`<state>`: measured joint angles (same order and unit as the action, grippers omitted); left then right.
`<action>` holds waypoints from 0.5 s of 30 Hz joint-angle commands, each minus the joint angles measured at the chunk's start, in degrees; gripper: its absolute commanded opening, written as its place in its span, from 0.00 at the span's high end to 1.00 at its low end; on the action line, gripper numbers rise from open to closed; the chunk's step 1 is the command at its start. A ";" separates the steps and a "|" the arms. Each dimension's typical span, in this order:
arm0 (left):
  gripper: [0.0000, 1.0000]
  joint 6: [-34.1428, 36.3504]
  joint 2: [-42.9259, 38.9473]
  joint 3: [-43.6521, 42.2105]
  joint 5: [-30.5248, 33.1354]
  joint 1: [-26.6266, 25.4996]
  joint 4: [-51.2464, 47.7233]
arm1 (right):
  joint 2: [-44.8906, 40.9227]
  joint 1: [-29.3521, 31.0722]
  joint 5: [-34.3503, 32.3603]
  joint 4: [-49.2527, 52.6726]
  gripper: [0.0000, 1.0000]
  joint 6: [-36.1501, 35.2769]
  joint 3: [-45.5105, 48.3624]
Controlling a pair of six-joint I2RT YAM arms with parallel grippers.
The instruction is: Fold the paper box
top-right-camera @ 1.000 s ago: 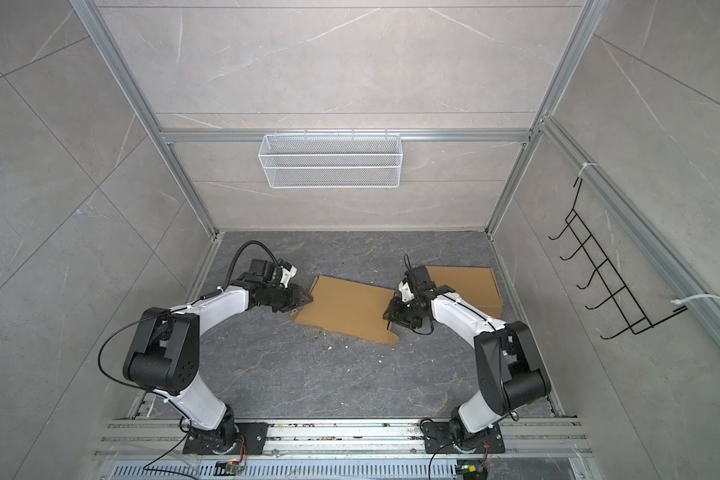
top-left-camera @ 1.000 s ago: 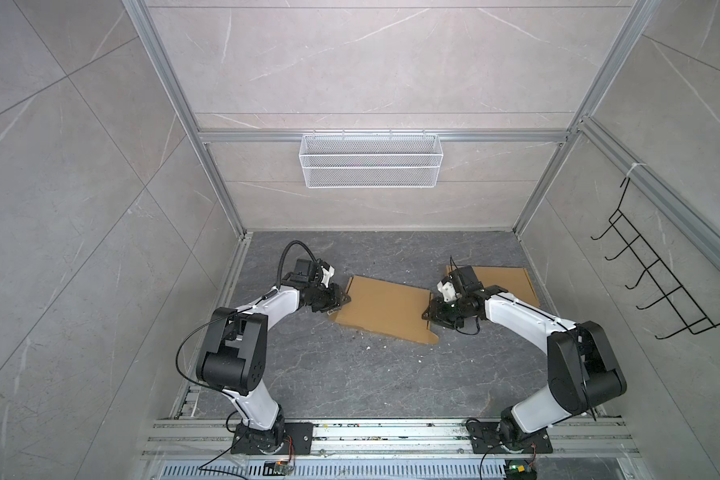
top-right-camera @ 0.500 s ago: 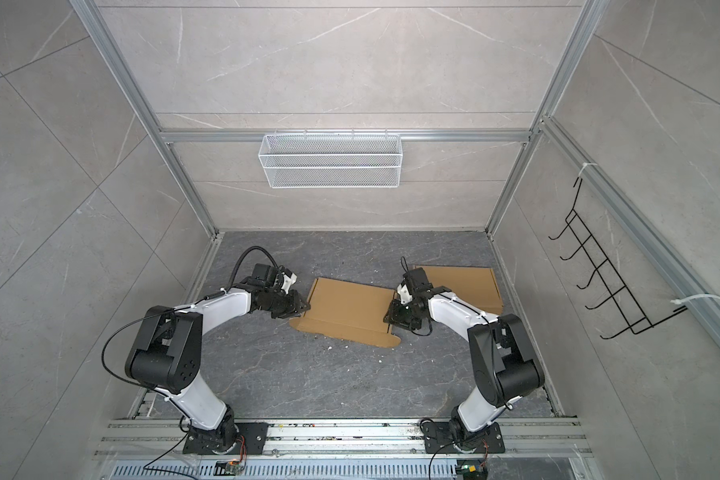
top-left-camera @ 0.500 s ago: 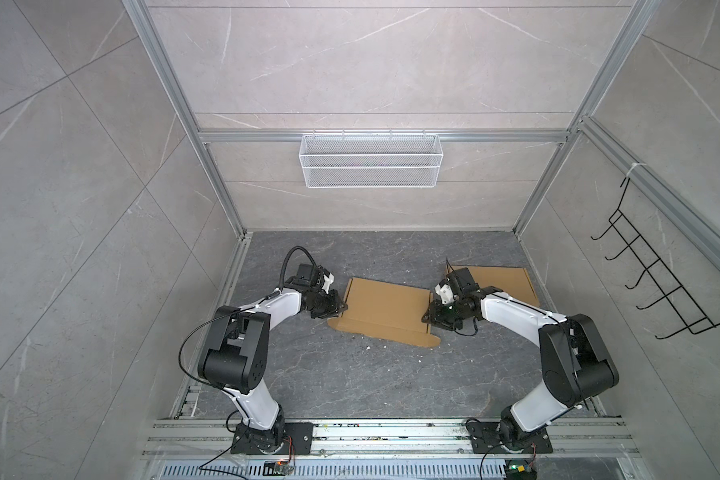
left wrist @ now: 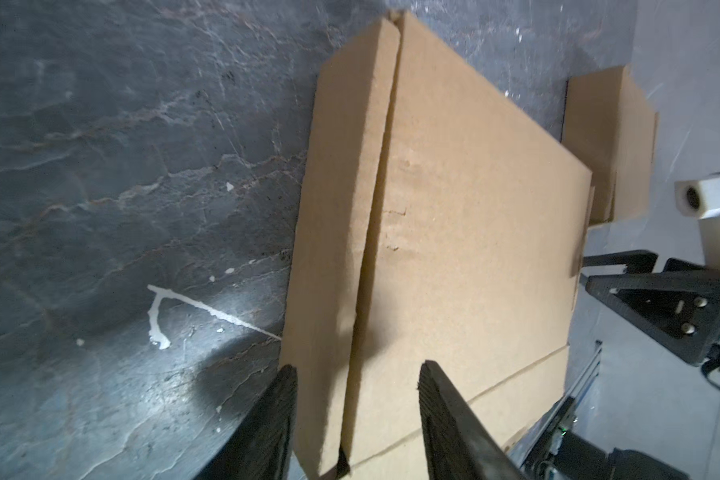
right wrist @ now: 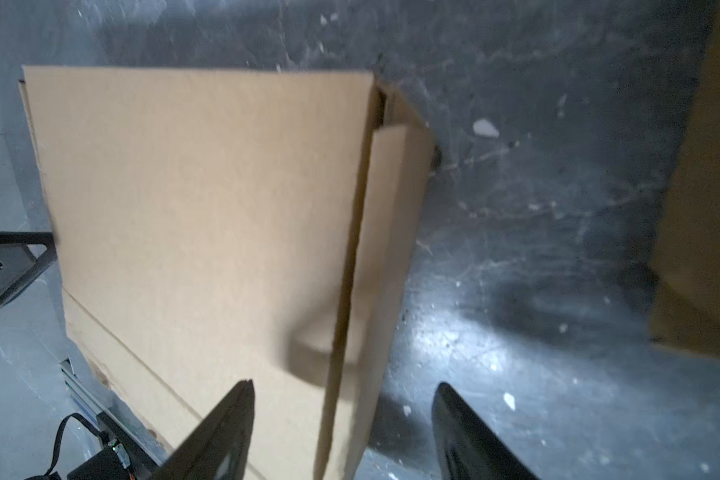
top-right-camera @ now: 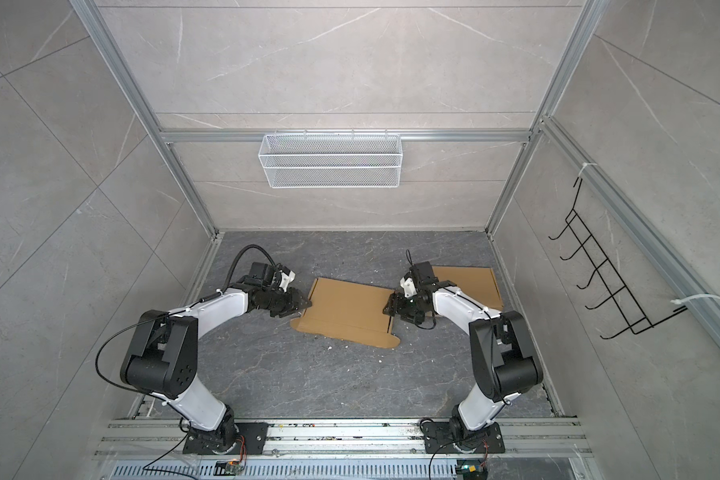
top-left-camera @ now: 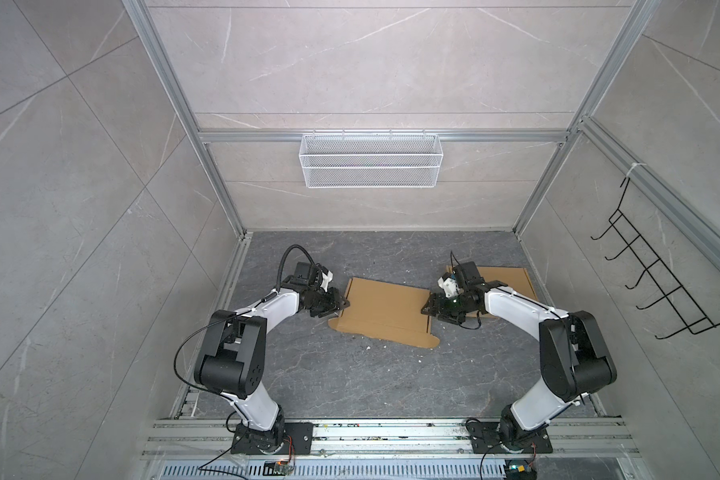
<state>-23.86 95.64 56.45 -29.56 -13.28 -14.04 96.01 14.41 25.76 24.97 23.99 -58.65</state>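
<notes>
The paper box [top-left-camera: 385,311] [top-right-camera: 348,309] is a partly folded brown cardboard box lying on the dark stone floor between my two arms. My left gripper [top-left-camera: 342,306] [top-right-camera: 306,304] is at its left edge. In the left wrist view the left gripper [left wrist: 356,370] stands open, its black fingers [left wrist: 267,424] astride a raised side flap of the box [left wrist: 454,208]. My right gripper [top-left-camera: 427,309] [top-right-camera: 388,308] is at the box's right edge. In the right wrist view the right gripper [right wrist: 345,385] is open, with the box's folded edge [right wrist: 350,291] between its fingers, apart from both.
A second cardboard box [top-left-camera: 504,282] [top-right-camera: 470,282] lies behind the right arm near the right wall. A white wire basket [top-left-camera: 371,160] hangs on the back wall and a black hook rack [top-left-camera: 657,286] on the right wall. Metal rails [top-left-camera: 371,432] run along the front.
Both grippers' jaws have widened at the box's two side edges. The box has settled flatter on the floor, and both arms have stayed about where they were.
</notes>
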 commanded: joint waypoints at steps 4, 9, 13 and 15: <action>0.37 -2.29 1.83 1.41 -2.89 1.06 12.75 | 2.79 0.09 1.81 -1.30 0.29 0.88 -1.53; 0.36 -1.38 5.76 1.85 -2.26 1.06 15.00 | 5.24 0.72 3.06 -3.46 0.31 2.00 -2.19; 0.36 -2.48 6.50 -0.36 -2.52 1.55 18.32 | 7.13 2.30 3.45 -4.37 0.31 2.86 -4.83; 0.37 -3.63 6.16 -2.18 -2.63 1.87 20.76 | 8.59 3.53 3.64 -4.34 0.32 3.20 -6.76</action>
<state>-25.96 102.04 55.59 -30.65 -11.94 1.56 102.63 16.29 28.47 22.15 26.00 -62.57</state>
